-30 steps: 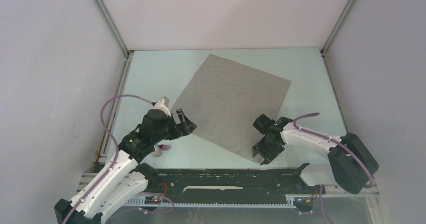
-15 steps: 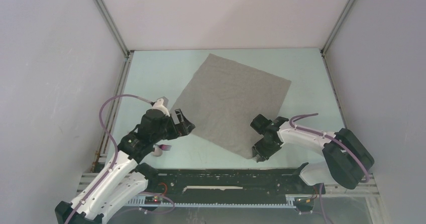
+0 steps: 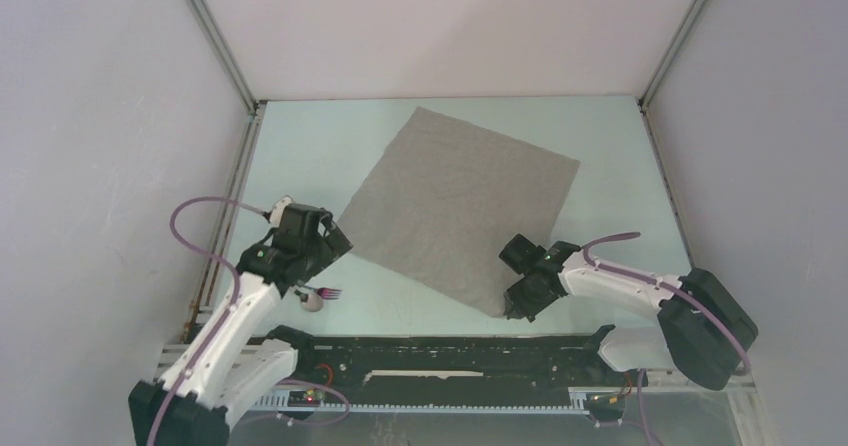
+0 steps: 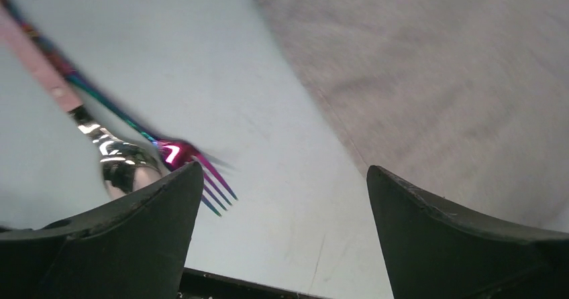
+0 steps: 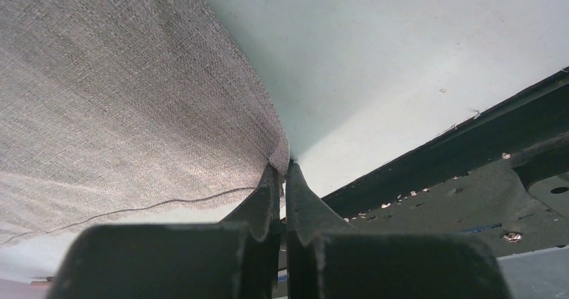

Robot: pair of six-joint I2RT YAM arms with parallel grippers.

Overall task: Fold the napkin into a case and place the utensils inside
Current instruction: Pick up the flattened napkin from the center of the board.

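The light-grey napkin (image 3: 460, 201) lies flat and unfolded as a diamond on the pale table; it also shows in the wrist views (image 5: 134, 91) (image 4: 456, 78). My right gripper (image 3: 508, 309) is shut on the napkin's near corner, which is pinched between the fingertips (image 5: 283, 168) and slightly raised. My left gripper (image 3: 335, 249) hangs open over bare table (image 4: 285, 171), with nothing between its fingers, just left of the napkin's left edge. The utensils lie side by side by its left finger: a fork (image 4: 188, 161) (image 3: 328, 293) with iridescent pink tines and a shiny spoon (image 4: 124, 165) (image 3: 313, 303).
A black rail (image 3: 450, 351) runs along the table's near edge, close under the right gripper (image 5: 470, 165). Grey enclosure walls with metal corner posts (image 3: 215, 41) close in the left, right and back sides. A purple cable (image 3: 195, 236) loops off the left arm.
The right gripper has closed on the napkin's near corner. The left arm has drawn back to the left, away from the napkin's left edge, still open.
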